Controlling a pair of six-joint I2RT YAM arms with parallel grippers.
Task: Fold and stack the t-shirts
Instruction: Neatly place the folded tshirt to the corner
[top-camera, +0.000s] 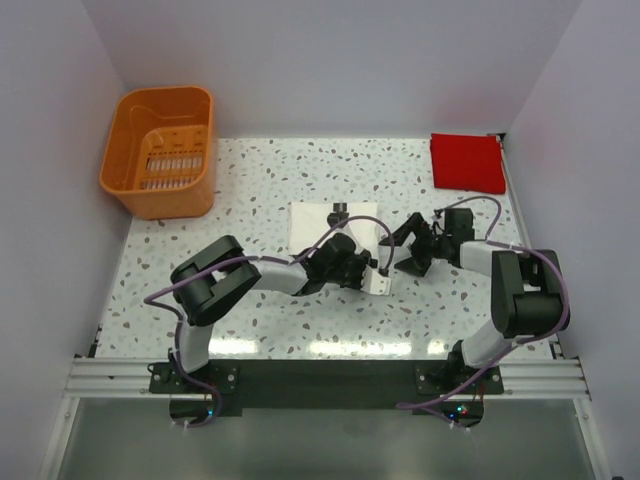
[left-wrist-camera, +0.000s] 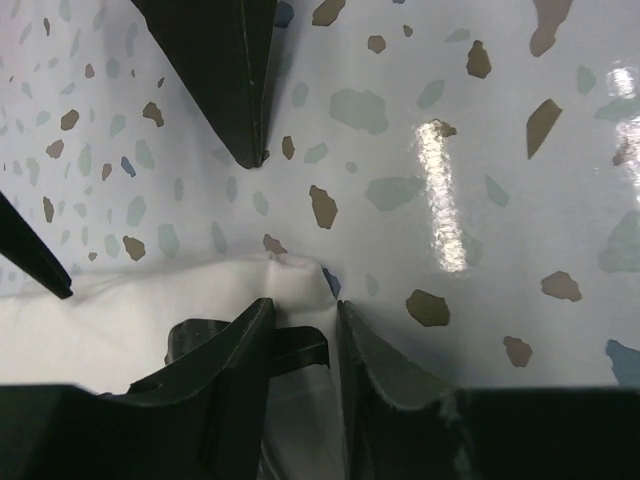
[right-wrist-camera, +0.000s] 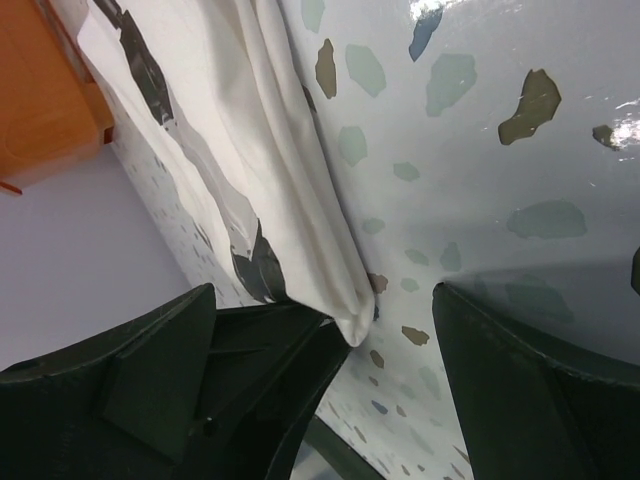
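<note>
Top external view: the cream-white t-shirt (top-camera: 315, 222) lies flat near the middle of the speckled table (top-camera: 260, 180). Both arms reach over its right side and hide part of it. The left gripper (top-camera: 376, 272) sits at the shirt's near right corner. The right gripper (top-camera: 400, 252) is just beside it. The red t-shirt (top-camera: 467, 162) is a small flat square in the far right corner, well apart from the white one. The orange basket (top-camera: 160, 150) stands in the far left corner. Bare table shows between the basket and the white shirt, and along the near edge too. Pale walls (top-camera: 350, 60) close in the left, back and right sides.

Left wrist view: the left gripper (left-wrist-camera: 305, 305) has its two fingers close together, and they are closing on the white shirt (left-wrist-camera: 120, 320) near its corner. Past the shirt's edge there is only shiny table (left-wrist-camera: 450, 120). Two dark finger tips of the other gripper point in from above and from the left.

Right wrist view: the right gripper (right-wrist-camera: 385, 315) has its fingers spread wide and holds nothing. A folded edge of the white shirt (right-wrist-camera: 270, 130) ends right at one finger. The table (right-wrist-camera: 480, 120) is bare between the fingers. A bit of the basket (right-wrist-camera: 40, 100) shows far off.
</note>
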